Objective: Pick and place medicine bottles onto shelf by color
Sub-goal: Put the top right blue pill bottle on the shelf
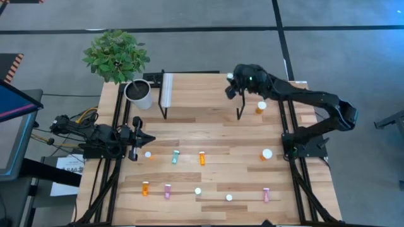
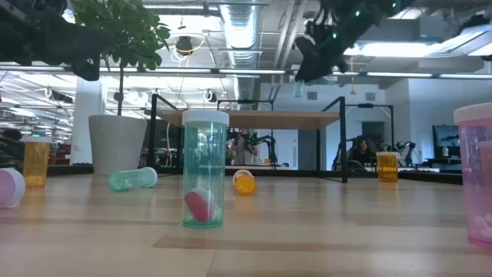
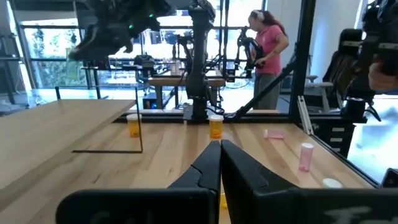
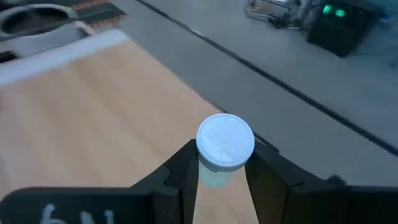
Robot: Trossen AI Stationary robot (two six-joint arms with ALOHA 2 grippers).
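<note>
Teal bottle (image 4: 224,149) clamped between our right gripper (image 1: 235,86) jaws, above the shelf's (image 1: 202,89) right end | shelf top appears bare, nothing placed yet | roughly ten bottles left on the table (image 1: 208,135), one orange bottle (image 1: 261,106) beside the shelf | left gripper (image 1: 142,139) clenched, empty, waiting at left edge.

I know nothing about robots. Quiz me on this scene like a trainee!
1. True or false: the right gripper holds a bottle.
2. Which gripper is shut on nothing? A) left gripper B) right gripper C) both
3. Fill in: the right gripper hovers above the ___.

Key: 1 true; 2 A; 3 shelf.
</note>
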